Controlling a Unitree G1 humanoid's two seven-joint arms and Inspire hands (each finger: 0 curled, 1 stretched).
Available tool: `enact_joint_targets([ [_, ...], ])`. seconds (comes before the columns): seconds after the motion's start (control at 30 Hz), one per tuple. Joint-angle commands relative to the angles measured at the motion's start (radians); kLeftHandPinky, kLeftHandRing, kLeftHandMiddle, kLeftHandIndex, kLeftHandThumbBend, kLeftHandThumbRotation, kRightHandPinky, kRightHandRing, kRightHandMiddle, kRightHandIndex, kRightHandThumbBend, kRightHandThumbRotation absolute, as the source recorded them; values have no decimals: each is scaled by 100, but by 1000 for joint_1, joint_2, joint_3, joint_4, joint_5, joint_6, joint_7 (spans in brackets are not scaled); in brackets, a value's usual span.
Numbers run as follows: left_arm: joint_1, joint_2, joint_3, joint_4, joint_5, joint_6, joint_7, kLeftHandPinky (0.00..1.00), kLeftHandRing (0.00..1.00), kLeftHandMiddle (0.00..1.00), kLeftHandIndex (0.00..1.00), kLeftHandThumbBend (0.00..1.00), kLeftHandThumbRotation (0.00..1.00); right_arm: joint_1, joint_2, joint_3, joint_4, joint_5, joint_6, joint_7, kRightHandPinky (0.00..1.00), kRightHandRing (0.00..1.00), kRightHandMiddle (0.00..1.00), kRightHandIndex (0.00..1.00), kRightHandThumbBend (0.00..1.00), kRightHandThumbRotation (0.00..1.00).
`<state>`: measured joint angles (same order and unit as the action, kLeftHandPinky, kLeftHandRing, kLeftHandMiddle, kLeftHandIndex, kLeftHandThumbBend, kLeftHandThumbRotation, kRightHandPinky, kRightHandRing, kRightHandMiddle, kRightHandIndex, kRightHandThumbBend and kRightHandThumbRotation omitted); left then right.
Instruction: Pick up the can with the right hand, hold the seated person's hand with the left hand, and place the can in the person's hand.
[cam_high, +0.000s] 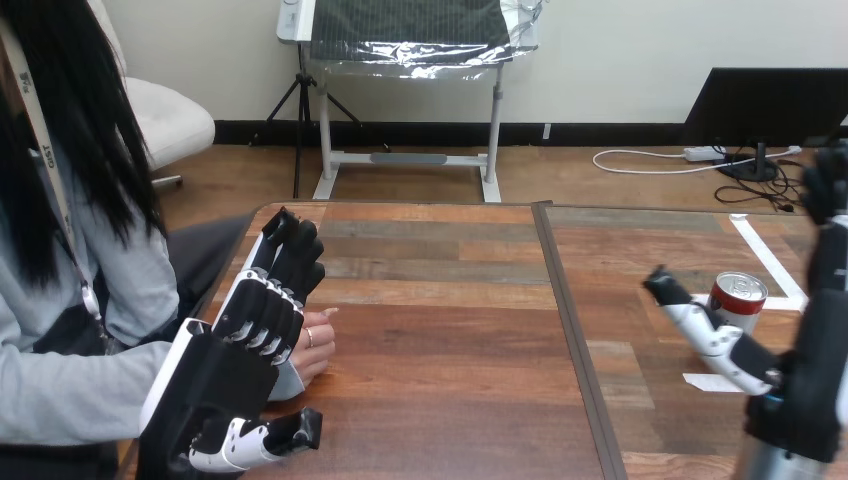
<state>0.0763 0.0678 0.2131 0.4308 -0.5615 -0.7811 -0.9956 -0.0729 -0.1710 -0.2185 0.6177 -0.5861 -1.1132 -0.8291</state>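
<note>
The can (738, 300) stands upright on the worktop (450, 350) at the right, not yet lifted. The right hand (812, 350) is just beside it, fingers spread wide, apparently set to close round it. The left hand (255, 320) hovers over the person's hand (318, 345) at the left edge with fingers nearly straight and not curled round it, not yet steadying it to receive the can.

The red, silver-topped can (737, 298) stands upright toward the right of the table (450, 350) — the person's hand (316, 345) rests near its left edge.
</note>
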Motion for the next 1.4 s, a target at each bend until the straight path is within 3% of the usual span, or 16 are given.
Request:
enact_joint_targets([
  [0.0, -50, 10, -3, -23, -17, 0, -5, 100, 100, 100, 100, 100, 40, -45, -34, -16, -12, 1, -12, -26, 92, 90, 92, 95, 100, 40],
  [0.27, -56, 12, -1, -17, -22, -5, -13, 100, 100, 100, 100, 100, 41, -52, -66, -34, 24, -1, -2, -73, 92, 90, 92, 95, 100, 41],
  [0.47, -57, 14, -2, -17, -25, -4, -16, 100, 100, 100, 100, 100, 42, -61, -77, -37, 68, 32, -4, -79, 92, 90, 92, 95, 100, 41],
  [0.77, -56, 19, -5, -23, -28, 8, -17, 100, 100, 100, 100, 100, 42, -73, -86, -32, 129, 100, 7, -57, 90, 89, 92, 95, 100, 43],
  [1.27, -60, 21, -1, -25, -38, 28, -29, 100, 100, 100, 100, 100, 42, -99, -98, -28, 221, 179, 89, -16, 89, 89, 92, 96, 100, 46],
  [1.37, -61, 22, 1, -26, -41, 27, -35, 100, 100, 100, 100, 100, 42, -111, -99, -27, 256, 202, 81, 0, 89, 89, 92, 96, 100, 46],
])
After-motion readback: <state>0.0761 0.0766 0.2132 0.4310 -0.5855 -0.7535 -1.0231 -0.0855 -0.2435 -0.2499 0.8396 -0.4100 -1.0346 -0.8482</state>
